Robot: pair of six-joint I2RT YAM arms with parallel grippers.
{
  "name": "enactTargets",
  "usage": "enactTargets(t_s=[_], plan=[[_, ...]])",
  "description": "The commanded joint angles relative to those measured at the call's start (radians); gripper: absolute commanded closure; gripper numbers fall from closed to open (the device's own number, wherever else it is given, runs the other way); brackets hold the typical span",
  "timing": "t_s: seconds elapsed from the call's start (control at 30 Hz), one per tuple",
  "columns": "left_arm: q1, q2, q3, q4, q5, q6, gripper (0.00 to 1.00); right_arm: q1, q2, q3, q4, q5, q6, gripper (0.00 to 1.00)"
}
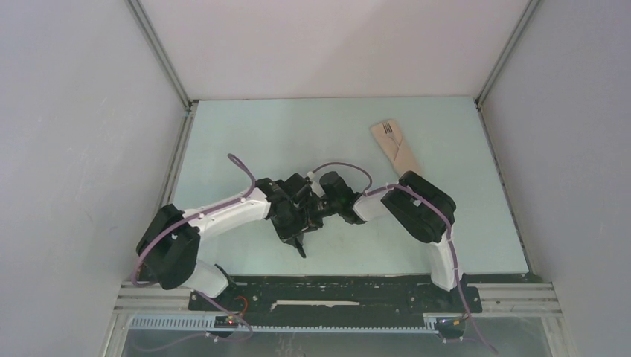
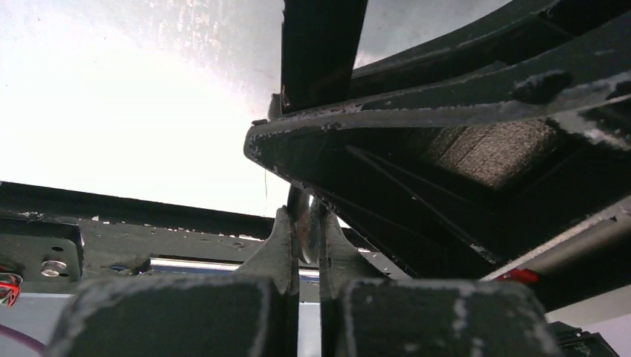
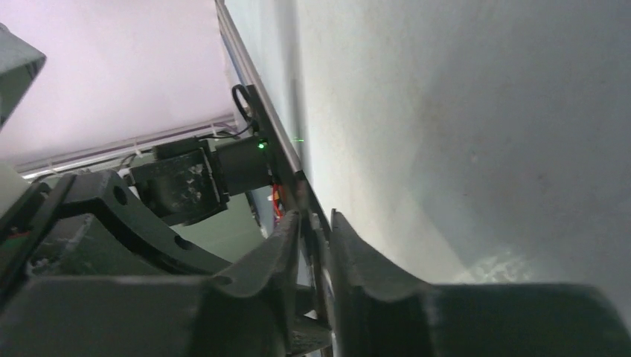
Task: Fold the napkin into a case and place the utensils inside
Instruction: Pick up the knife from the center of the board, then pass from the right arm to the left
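Both arms meet over the middle of the table (image 1: 298,134), wrists facing each other and grippers almost touching.

Left gripper (image 2: 303,216): fingers pressed nearly together on a thin dark strip, which I take to be the knife (image 1: 300,245). In the overhead view a slim black piece sticks out below the two grippers, pointing toward the arm bases.

Right gripper (image 3: 314,217): jaws narrow, one on each side of a thin dark edge. Contact on either face is not resolvable, so I cannot tell whether it is gripping. It reads as a handover between the arms or a regrip, but that is only a judgement.

Case (image 1: 402,152): the napkin lies as a narrow tan folded packet, flat on the table, well apart from both grippers, off to the right gripper's outer side and beyond it, partly hidden behind the right arm's elbow. Fork (image 1: 388,131): its tines show at the packet's far end. Its handle is out of sight, apparently tucked in.

Progress:
- Folding looks done.
- Fork looks placed in the case.
- Knife is not yet in the case; it is up at the grippers.

Left to do: settle the knife in one gripper, carry it out to the packet and slide it in beside the fork. Risk: a thin handle may twist or slip during the exchange.
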State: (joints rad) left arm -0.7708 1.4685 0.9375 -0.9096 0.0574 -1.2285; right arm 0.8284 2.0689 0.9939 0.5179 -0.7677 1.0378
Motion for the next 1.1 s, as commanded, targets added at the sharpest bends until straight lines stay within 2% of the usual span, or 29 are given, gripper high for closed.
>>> enactTargets(t_s=[0.0,0.07,0.1,0.13,0.23,0.27,0.3,0.33,0.43,0.6,0.67,0.73,0.83,0.9,1.0,1.07], plan=[[-0.007,-0.056,0.032,-0.007,-0.025,0.034,1.00,0.005,0.006,0.027,0.101,-0.050,-0.006,0.84],[-0.008,-0.064,0.037,-0.004,-0.024,0.064,1.00,0.000,-0.002,0.003,0.169,-0.068,0.008,1.00],[-0.007,-0.073,0.043,0.004,-0.021,0.098,0.99,-0.009,-0.014,-0.016,0.204,-0.075,0.017,1.00],[-0.009,-0.094,0.039,0.025,-0.024,0.130,0.93,-0.018,-0.027,-0.033,0.236,-0.092,0.015,1.00],[-0.016,-0.265,-0.022,0.178,-0.038,0.248,0.44,-0.061,-0.090,-0.086,0.235,-0.157,-0.052,1.00],[-0.015,-0.349,-0.049,0.238,-0.036,0.290,0.22,-0.069,-0.118,-0.111,0.230,-0.193,-0.089,1.00],[-0.014,-0.426,-0.079,0.296,-0.026,0.328,0.12,-0.083,-0.162,-0.140,0.230,-0.229,-0.125,1.00],[-0.012,-0.506,-0.107,0.369,-0.006,0.383,0.10,-0.092,-0.194,-0.168,0.220,-0.264,-0.163,1.00],[-0.003,-0.668,-0.187,0.584,0.118,0.478,0.08,-0.110,-0.311,-0.222,0.102,-0.358,-0.297,1.00],[0.007,-0.757,-0.225,0.762,0.229,0.541,0.09,-0.121,-0.576,-0.289,-0.157,-0.354,-0.468,1.00],[0.012,-0.775,-0.246,0.826,0.233,0.528,0.09,-0.129,-0.680,-0.315,-0.184,-0.341,-0.463,1.00],[0.019,-0.803,-0.277,0.881,0.215,0.513,0.03,-0.144,-0.771,-0.335,-0.194,-0.318,-0.442,1.00],[0.037,-0.853,-0.318,0.967,0.185,0.500,0.00,-0.145,-0.860,-0.333,-0.201,-0.314,-0.414,1.00],[0.067,-0.835,-0.330,1.039,0.241,0.461,0.00,-0.138,-0.896,-0.330,-0.199,-0.312,-0.403,1.00],[0.096,-0.770,-0.340,1.202,0.393,0.378,0.09,-0.121,-0.919,-0.311,-0.217,-0.319,-0.407,1.00],[0.098,-0.726,-0.328,1.270,0.458,0.338,0.26,-0.106,-0.921,-0.295,-0.230,-0.328,-0.422,1.00]])
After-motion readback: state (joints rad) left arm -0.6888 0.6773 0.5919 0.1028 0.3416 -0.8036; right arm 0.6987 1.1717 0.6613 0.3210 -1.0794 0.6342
